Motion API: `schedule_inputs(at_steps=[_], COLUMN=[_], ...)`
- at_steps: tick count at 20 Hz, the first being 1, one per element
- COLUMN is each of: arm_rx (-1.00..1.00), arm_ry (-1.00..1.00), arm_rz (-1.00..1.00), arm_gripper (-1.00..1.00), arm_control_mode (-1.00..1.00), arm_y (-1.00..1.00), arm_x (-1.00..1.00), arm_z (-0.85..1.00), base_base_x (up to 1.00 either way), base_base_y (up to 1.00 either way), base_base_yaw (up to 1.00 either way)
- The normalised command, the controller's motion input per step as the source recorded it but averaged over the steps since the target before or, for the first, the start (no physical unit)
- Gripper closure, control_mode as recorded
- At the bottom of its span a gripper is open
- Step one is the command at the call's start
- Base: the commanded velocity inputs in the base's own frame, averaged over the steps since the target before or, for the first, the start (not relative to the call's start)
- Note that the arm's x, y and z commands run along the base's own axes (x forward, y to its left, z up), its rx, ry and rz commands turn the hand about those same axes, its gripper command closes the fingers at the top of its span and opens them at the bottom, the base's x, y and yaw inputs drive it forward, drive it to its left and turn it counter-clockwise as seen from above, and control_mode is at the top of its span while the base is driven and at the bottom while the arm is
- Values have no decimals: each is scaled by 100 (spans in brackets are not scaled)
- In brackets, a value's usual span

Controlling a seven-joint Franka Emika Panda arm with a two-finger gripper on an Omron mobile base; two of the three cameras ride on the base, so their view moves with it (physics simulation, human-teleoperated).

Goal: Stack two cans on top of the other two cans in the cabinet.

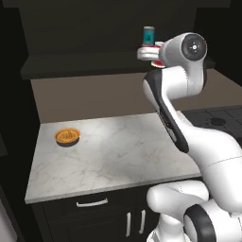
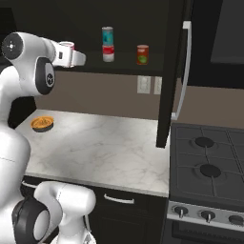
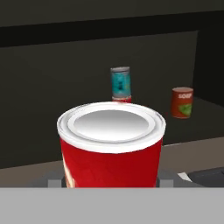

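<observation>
Between the gripper [image 3: 112,181] jaws (fingertips cut off), clamped red can [image 3: 112,148], lower half hidden.

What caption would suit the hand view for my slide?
End effector holding a red can, facing the cabinet shelf with a teal can stacked and an orange can alone.

Glossy bright red can [image 3: 111,151] with smooth metal lid; polished marble countertop [image 1: 118,151]; matte black cabinet [image 2: 86,19].
</observation>
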Motion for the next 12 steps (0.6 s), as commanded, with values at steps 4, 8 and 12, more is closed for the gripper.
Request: schedule_inputs(at_steps=[4, 8, 12], arm_rx=[1, 2, 2], arm_ry=[0, 0, 0], arm_rz=[0, 0, 0], arm_gripper=[100, 100, 100], arm_control_mode=[-100, -100, -100], arm_y=[-65, -63, -59], arm_x=[-13, -11, -7], arm_z=[10, 7, 2], base_base_x=[0, 0, 0], base_base_y=[0, 0, 0], base_base_yaw=[0, 0, 0])
